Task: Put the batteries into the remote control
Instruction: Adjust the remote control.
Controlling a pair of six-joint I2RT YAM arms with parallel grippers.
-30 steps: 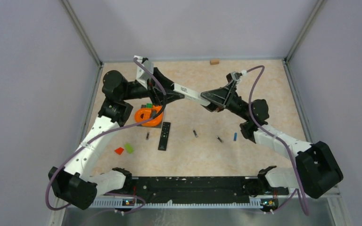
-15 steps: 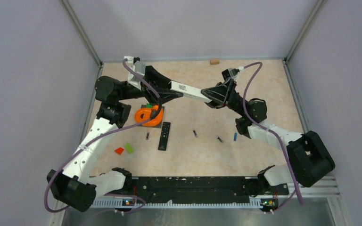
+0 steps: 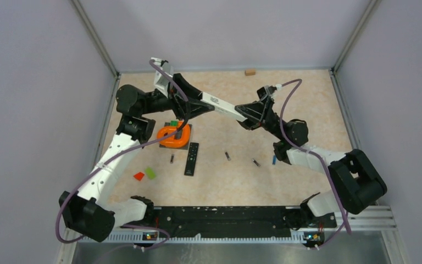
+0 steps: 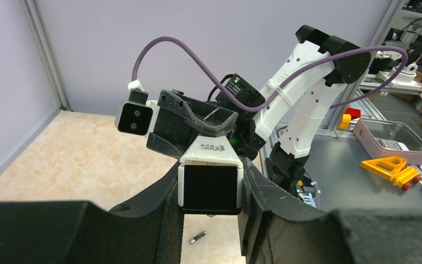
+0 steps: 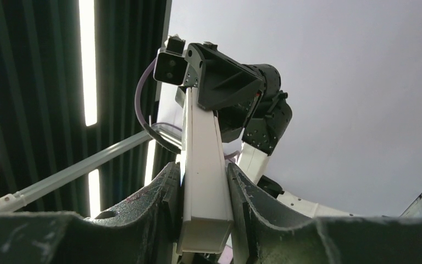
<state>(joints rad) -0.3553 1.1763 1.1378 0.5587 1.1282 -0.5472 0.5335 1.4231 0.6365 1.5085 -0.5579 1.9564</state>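
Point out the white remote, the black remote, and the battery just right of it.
White remote (image 3: 225, 109): overhead view, middle of its body.
Black remote (image 3: 192, 158): overhead view, centre of its face.
Battery (image 3: 227, 156): overhead view, its mid-length.

The white remote (image 5: 203, 165) looks smooth plastic (table (image 3: 307, 104) matt).

A white remote (image 3: 222, 108), gripped aloft between the left gripper (image 3: 198, 106) and the right gripper (image 3: 246, 116), bars the air over mid-table. Below, an orange ring (image 3: 173, 136) crowds the black remote (image 3: 192, 158)'s far end. Wide floor gaps separate the batteries (image 3: 227, 156).
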